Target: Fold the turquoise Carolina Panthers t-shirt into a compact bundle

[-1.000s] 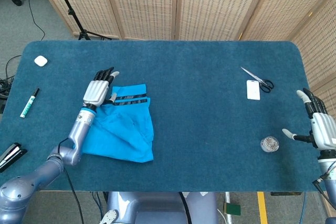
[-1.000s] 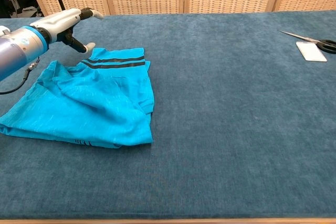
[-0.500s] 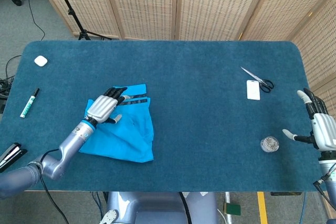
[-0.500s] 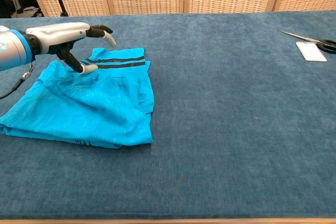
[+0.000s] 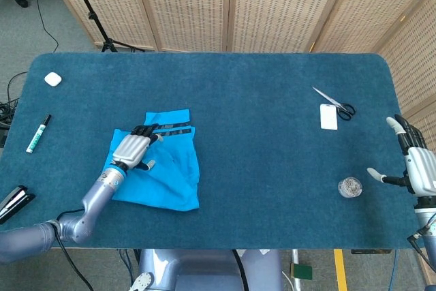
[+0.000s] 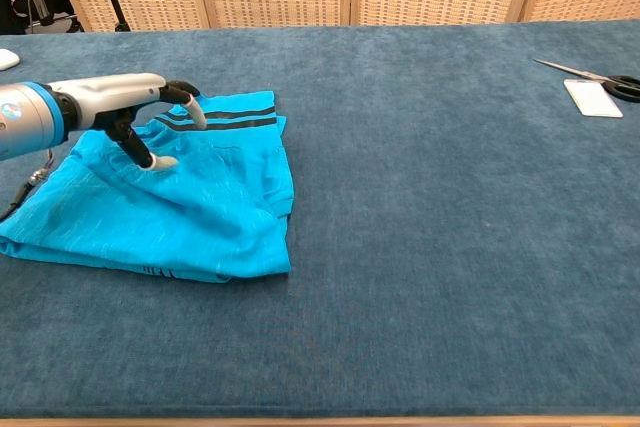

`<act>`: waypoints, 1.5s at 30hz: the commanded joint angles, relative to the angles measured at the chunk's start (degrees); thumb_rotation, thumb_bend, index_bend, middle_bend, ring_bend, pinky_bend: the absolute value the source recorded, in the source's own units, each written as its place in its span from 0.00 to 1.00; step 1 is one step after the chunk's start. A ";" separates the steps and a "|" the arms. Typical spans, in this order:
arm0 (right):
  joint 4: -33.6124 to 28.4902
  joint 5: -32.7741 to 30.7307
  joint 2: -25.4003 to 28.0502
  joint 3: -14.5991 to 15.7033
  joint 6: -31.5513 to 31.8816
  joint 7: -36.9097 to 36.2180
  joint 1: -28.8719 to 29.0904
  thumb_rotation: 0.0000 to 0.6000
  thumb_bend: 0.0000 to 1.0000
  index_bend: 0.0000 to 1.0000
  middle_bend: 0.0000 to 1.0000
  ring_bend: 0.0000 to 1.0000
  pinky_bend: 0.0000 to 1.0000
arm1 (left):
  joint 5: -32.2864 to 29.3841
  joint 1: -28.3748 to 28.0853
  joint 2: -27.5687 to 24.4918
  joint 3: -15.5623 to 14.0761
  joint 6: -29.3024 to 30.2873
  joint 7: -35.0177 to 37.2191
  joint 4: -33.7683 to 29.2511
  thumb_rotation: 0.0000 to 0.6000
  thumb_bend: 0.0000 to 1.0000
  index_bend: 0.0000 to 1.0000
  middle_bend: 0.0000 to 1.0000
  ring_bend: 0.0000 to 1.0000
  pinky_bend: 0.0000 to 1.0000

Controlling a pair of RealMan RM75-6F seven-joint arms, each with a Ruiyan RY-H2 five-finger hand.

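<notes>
Woven cane screens behind, grey carpet below, and a bench (image 5: 272, 80) covered in dark teal felt filling most of both views.

Toward the near left part of the bench: the turquoise t-shirt (image 5: 167, 175), already folded down to a rough, slightly rumpled rectangle, with a black-striped sleeve band (image 6: 225, 119) turned toward the far edge. Flat enough to take another fold, though the layers look loose and uneven at the left side.

Over the shirt's far left part: the left hand (image 5: 133, 148), palm down. Fingers (image 6: 192, 105) spread and curled downward, thumb tip touching the cloth, holding nothing as far as can be seen. Probably poised to press the layers flat or to gather an edge for the next fold; hard to tell which. Likely risk: dragging the top layer and undoing the stack instead of lifting a clean edge.

At the near right corner, off the bench edge: the right hand (image 5: 417, 165), fingers apart, empty, well away from the shirt and seemingly parked out of the way. Seen only from the head camera.

Elsewhere, none of it near the cloth: scissors (image 5: 335, 102) and a white card (image 5: 328, 116) touching each other toward the far right; a small round glittery object (image 5: 349, 187) near the right hand; a white lump (image 5: 52, 79) by the far left corner; a marker (image 5: 37, 134) along the left edge; a black and silver object (image 5: 13, 201), unidentified, at the near left corner.
</notes>
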State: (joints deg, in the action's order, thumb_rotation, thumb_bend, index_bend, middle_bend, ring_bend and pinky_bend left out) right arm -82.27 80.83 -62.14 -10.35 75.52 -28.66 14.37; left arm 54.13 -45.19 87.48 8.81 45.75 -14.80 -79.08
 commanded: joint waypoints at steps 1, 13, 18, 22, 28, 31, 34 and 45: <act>0.00 -0.01 -0.02 0.00 0.00 0.03 0.01 1.00 0.00 0.00 0.00 0.00 0.00 | -0.82 -0.14 0.94 0.27 0.32 -0.08 -0.08 1.00 0.34 0.30 0.00 0.00 0.00; 0.10 -0.04 -0.01 0.01 -0.09 -0.06 0.05 1.00 0.00 0.00 0.00 0.00 0.00 | 0.10 -0.32 4.27 0.44 2.10 0.29 2.17 1.00 0.35 0.38 0.00 0.00 0.00; 0.07 0.01 0.00 0.05 -0.11 -0.02 0.07 1.00 0.00 0.00 0.00 0.00 0.00 | 0.02 -0.32 4.80 0.47 2.03 0.33 2.78 1.00 0.35 0.40 0.00 0.00 0.00; 0.05 -0.09 0.04 -0.01 -0.12 -0.10 0.06 1.00 0.00 0.00 0.00 0.00 0.00 | -0.36 -0.41 4.97 0.42 1.77 -0.05 3.06 1.00 0.35 0.40 0.00 0.00 0.00; 0.05 0.04 0.02 0.06 -0.10 -0.07 0.07 1.00 0.00 0.00 0.00 0.00 0.00 | -0.78 -0.51 5.37 0.59 1.87 -0.40 3.49 1.00 0.36 0.43 0.00 0.00 0.00; 0.08 -0.06 0.01 0.03 -0.19 -0.14 0.10 1.00 0.00 0.00 0.00 0.00 0.00 | -0.90 -0.46 5.78 0.60 2.10 -0.56 3.76 1.00 0.36 0.49 0.00 0.00 0.00; 0.14 -0.08 0.00 0.06 -0.32 -0.15 0.14 1.00 0.00 0.00 0.00 0.00 0.00 | -0.77 -0.36 6.09 0.65 2.35 -0.50 3.82 1.00 0.36 0.51 0.00 0.00 0.00; 0.21 -0.09 -0.01 0.08 -0.36 -0.18 0.15 1.00 0.00 0.00 0.00 0.00 0.00 | -0.26 -0.14 6.52 0.59 2.49 -0.43 3.92 1.00 0.38 0.58 0.00 0.00 0.00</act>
State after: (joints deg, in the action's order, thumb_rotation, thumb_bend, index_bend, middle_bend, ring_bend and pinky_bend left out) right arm -82.06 80.74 -62.15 -10.27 75.16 -28.84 14.51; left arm 53.87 -45.33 93.99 9.40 48.23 -15.22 -75.17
